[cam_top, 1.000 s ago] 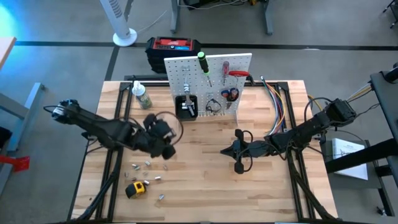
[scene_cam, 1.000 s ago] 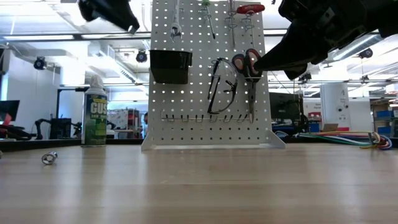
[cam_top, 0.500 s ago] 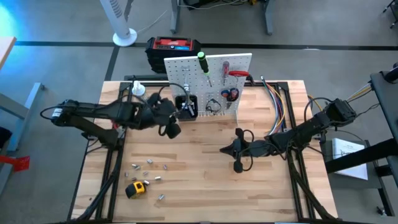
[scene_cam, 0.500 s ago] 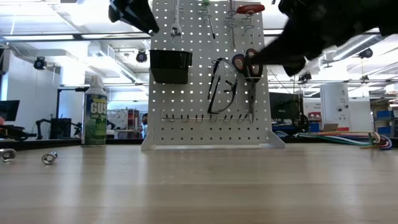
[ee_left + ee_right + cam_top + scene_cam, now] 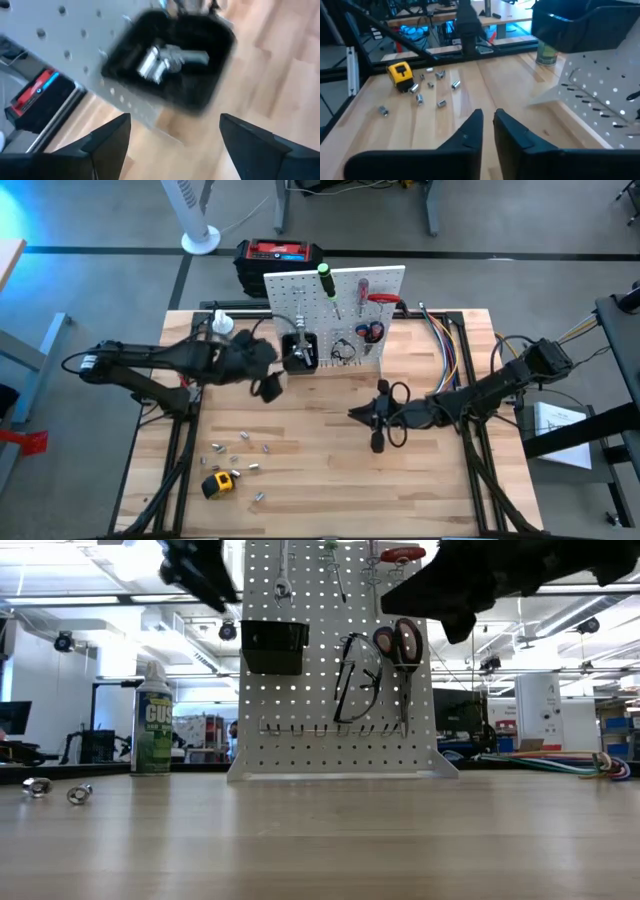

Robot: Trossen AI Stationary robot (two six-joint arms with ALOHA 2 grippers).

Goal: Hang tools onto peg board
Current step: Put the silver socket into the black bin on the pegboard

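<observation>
1. On the table (image 5: 330, 450) stands one peg board (image 5: 345, 290) with one black bin (image 5: 298, 352) on its front. Hanging on it: one green screwdriver (image 5: 327, 282), one red screwdriver (image 5: 363, 295), one wrench (image 5: 283, 570), one pair of glasses (image 5: 357, 680) and one pair of scissors (image 5: 399, 650).
2. Off the board: one yellow tape measure (image 5: 217, 483) near the table's front left, roughly eight small metal bits (image 5: 240, 442) scattered beside it, one green-labelled bottle (image 5: 154, 718) left of the board.
3. Left gripper (image 5: 268, 385) sits just off the bin's left front, fingers spread wide, nothing in them. Its wrist cam looks down into the bin, where silvery metal pieces (image 5: 162, 60) lie.
4. Right gripper (image 5: 372, 420) hovers over mid-table, well in front of the board, fingers (image 5: 470, 131) nearly together with only a thin gap, holding nothing.
5. Versus a second ago: left arm swung from mid-table up to the bin and its fingers popped open; right gripper barely shifted left.
</observation>
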